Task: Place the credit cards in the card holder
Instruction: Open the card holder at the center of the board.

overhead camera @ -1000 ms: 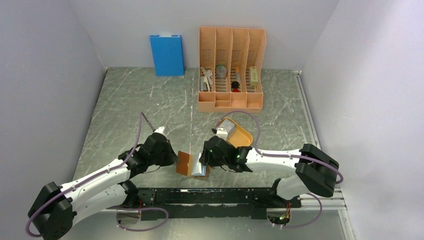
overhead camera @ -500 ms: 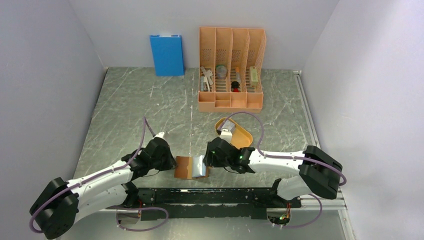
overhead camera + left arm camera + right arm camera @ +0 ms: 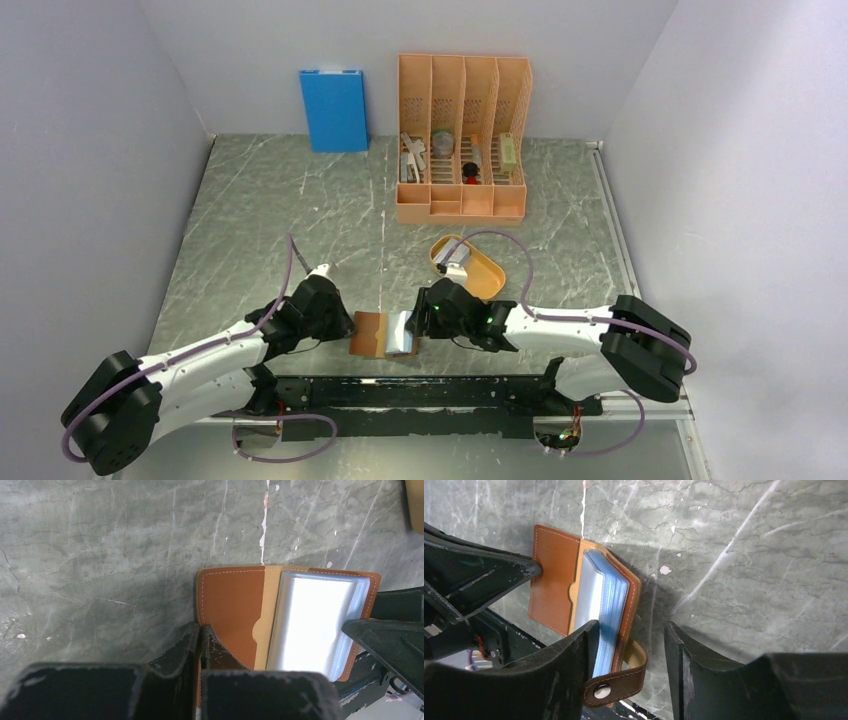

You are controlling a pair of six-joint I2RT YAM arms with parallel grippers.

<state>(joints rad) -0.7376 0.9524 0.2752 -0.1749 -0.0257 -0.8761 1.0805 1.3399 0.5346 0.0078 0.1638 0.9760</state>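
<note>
Low centre of the top view, card holder [image 3: 384,333] lies open on the table [image 3: 280,220]: left gripper [image 3: 200,632] pinches its brown cover edge, right gripper [image 3: 631,627] gapes wide astride the sleeves [image 3: 609,605] (slick, floppy plastic; leather likely limp, grip stitched edge).

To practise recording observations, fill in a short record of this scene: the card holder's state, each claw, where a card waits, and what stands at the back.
card holder: lies open on the table, clear sleeves facing up
left claw: shut on the edge of the holder's left cover
right claw: open, one finger at the sleeves' edge, snap tab between its fingers
credit card: a pale one in the orange tray, not yet in the holder
back of table: orange desk organizer, blue box
</note>
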